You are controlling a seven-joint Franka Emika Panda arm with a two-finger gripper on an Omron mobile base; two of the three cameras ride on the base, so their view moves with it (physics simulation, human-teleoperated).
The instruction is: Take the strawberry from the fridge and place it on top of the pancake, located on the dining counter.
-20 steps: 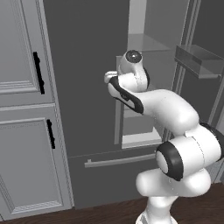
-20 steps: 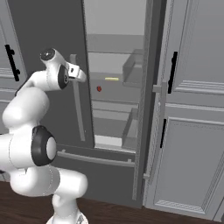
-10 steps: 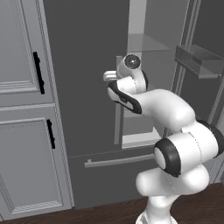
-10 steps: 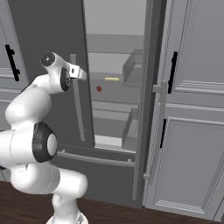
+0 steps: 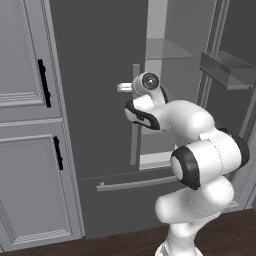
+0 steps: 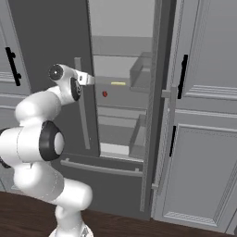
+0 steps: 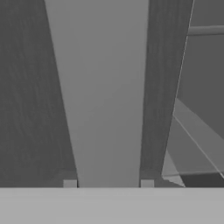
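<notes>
The fridge (image 5: 100, 60) stands ahead, its right door swung open and its left door facing me. On a glass shelf inside lies the tiny dark-red strawberry (image 6: 105, 94). My gripper (image 5: 125, 88) is at the left door's vertical bar handle (image 5: 135, 130), near its top. In the hand view the handle (image 7: 109, 96) runs up between the two fingertips (image 7: 70, 183), which press against its sides, so the gripper (image 7: 108, 183) is shut on it. From the right base view the gripper (image 6: 90, 79) meets the handle (image 6: 83, 115). The pancake and the dining counter are out of view.
A pale-yellow stick-shaped item (image 6: 118, 84) lies on the shelf behind the strawberry. The open right door carries a bin (image 5: 227, 70). Light-grey panelled cabinets with black handles flank the fridge (image 5: 30, 150) (image 6: 199, 139). A drawer bar (image 5: 135, 183) runs below.
The hand has come down and forward onto the left door handle, and its jaws have closed around the bar. The fridge and the strawberry have not moved.
</notes>
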